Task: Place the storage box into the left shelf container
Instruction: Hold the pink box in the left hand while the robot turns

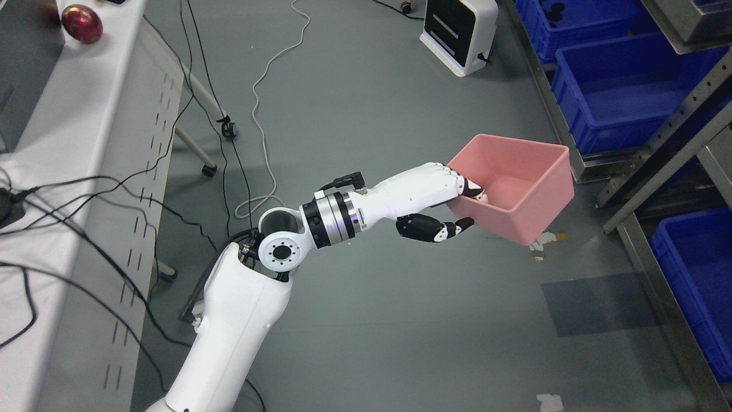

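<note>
- The storage box (517, 186) hangs in the air above the grey floor (366, 320), right of centre, just short of the shelf rack. It touches neither floor nor shelf.
- It is held at its near-left wall only, probably so the rest of the box stays free to go over a container's rim first.
- The left hand (443, 197) is clamped on that wall: the fingers (466, 186) hook over the rim into the box, and the thumb (443, 230) presses from outside below.
- The box is tilted, its open mouth turned up and toward the camera; a 1-sided grip would let it sag that way.
- It looks like 1 piece of pale pink matte plastic, rectangular, with thin walls, a smooth rim and nothing inside. I judge it light and rigid enough for a pinch on 1 wall.
- The left arm (240, 320) comes in from the bottom, left of the middle, and stretches to the right, which suits a carry toward the shelf.
- On the metal shelf frame (663, 143) at the right sit blue containers: 2 far (623, 86), past the box, and 1 nearer (695, 274) at the right edge.
- Which of them counts as the left container I cannot tell; one of the far ones lies closest to the box.
- At the far left stands a white table (86, 171) trailing black cables.
- The right arm does not show.
</note>
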